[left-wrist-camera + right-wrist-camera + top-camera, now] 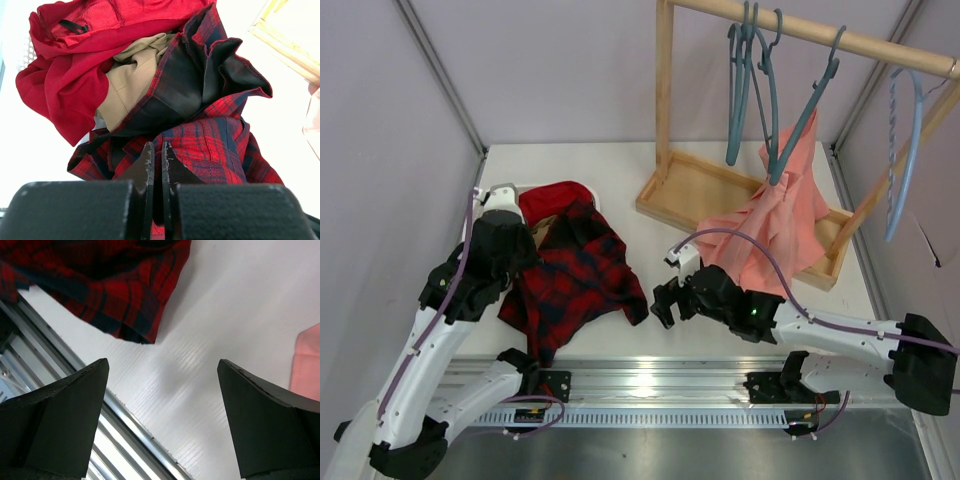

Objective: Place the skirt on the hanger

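Observation:
The plaid skirt (582, 275) hangs from my left gripper over the white table at the left front. It also shows in the left wrist view (220, 145), and its corner shows in the right wrist view (100, 285). My left gripper (518, 272) is shut on a fold of the skirt, with cloth between the nearly closed fingers (146, 170). My right gripper (666, 298) is open and empty just right of the skirt's corner, low over the table (162, 365). Slate-blue hangers (742, 90) hang on the wooden rail at the back right, far from both grippers.
A plain red garment (555, 197) and a tan garment (130, 80) lie behind the skirt. A salmon-pink garment (780, 225) hangs on one slate-blue hanger over the wooden rack base (695, 190). A sky-blue hanger (905, 150) hangs at the far right. A metal rail (125, 425) edges the table front.

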{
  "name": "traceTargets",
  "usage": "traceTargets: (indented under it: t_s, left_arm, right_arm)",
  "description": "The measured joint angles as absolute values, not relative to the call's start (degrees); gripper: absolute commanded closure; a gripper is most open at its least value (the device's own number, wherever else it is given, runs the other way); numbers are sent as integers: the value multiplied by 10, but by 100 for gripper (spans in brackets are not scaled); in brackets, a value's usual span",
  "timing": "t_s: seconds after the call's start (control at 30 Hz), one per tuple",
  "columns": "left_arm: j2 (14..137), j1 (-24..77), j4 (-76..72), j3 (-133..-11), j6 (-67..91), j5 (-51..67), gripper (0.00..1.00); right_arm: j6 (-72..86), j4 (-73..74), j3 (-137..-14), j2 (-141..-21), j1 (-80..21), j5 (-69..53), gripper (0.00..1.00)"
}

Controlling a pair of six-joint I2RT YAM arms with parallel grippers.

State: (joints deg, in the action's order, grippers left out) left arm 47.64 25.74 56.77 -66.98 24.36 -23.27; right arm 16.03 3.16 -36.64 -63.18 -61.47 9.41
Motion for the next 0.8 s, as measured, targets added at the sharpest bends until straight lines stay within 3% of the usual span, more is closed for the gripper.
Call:
traceTargets:
  t_s: [0.33,0.43,0.47,0.6,0.8]
  left_arm:
    - [474,256,567,-672,239,-216,100]
    - [469,256,569,-676,239,-215,100]
    - [467,256,572,-678,238,-214,100]
    - [460,256,580,-689,234,-214,100]
    - [449,256,585,-703,221,-212,100]
  right_arm:
    - [162,-64,-350,-762,-628,79,13]
    - [161,-89,-359,-800,-628,90,41]
    - [161,-93,-366,-812,-628,97,56]
    - [167,-103,-394,-835,-628,133,97]
    - [176,-59,-439,-813,-628,169,100]
